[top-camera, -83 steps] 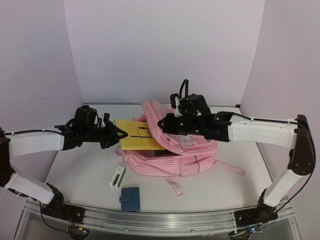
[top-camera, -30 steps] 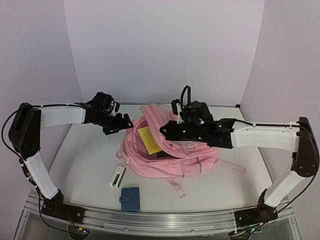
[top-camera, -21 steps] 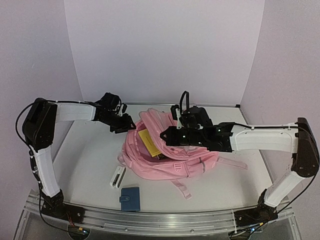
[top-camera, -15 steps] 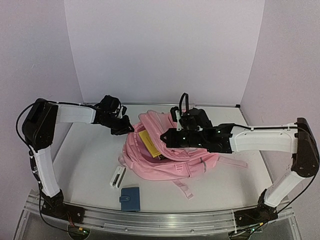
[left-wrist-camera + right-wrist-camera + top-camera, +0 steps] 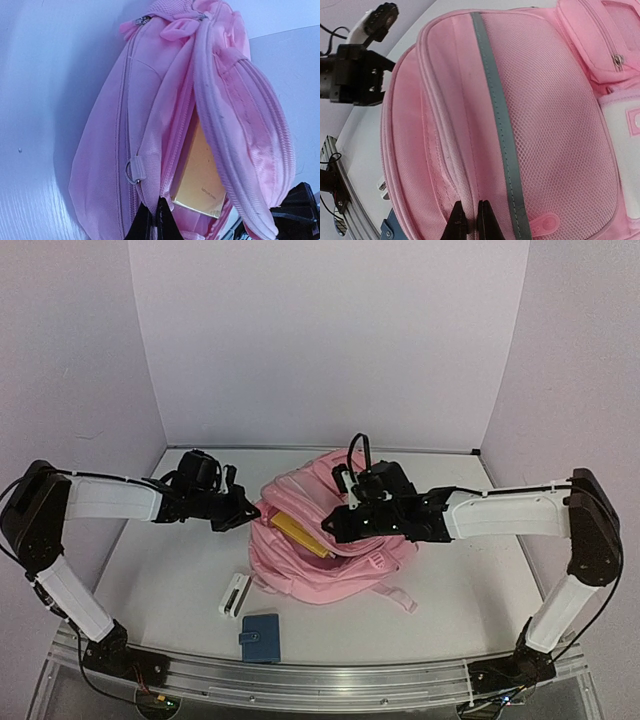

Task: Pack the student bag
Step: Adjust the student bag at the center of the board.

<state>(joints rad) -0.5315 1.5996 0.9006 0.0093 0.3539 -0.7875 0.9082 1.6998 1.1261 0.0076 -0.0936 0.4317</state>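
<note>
Top, left-wrist and right-wrist views of the student bag (image 5: 335, 565), which lies at the middle of the white worktop (image 5: 165, 570) between the two arms, its main opening turned toward the left arm. The left hand (image 5: 246, 512) is clenched on the pink fabric at the rim of that opening; in the left wrist view its dark fingertips (image 5: 161, 222) meet on the seam just below a small metal ring (image 5: 131, 171). A flat yellow book (image 5: 297, 532) sits inside the opening, with one edge and corner exposed between the two pink lips. The right hand (image 5: 336, 527) is clenched on the upper flap of the bag; in the right wrist view its fingertips (image 5: 458, 223) pinch a raised pink ridge beside a grey strip (image 5: 500, 125) that borders a mesh panel. On the worktop near the arm bases, apart from the bag, lie a small white object (image 5: 235, 594) and a blue case (image 5: 261, 636).
</note>
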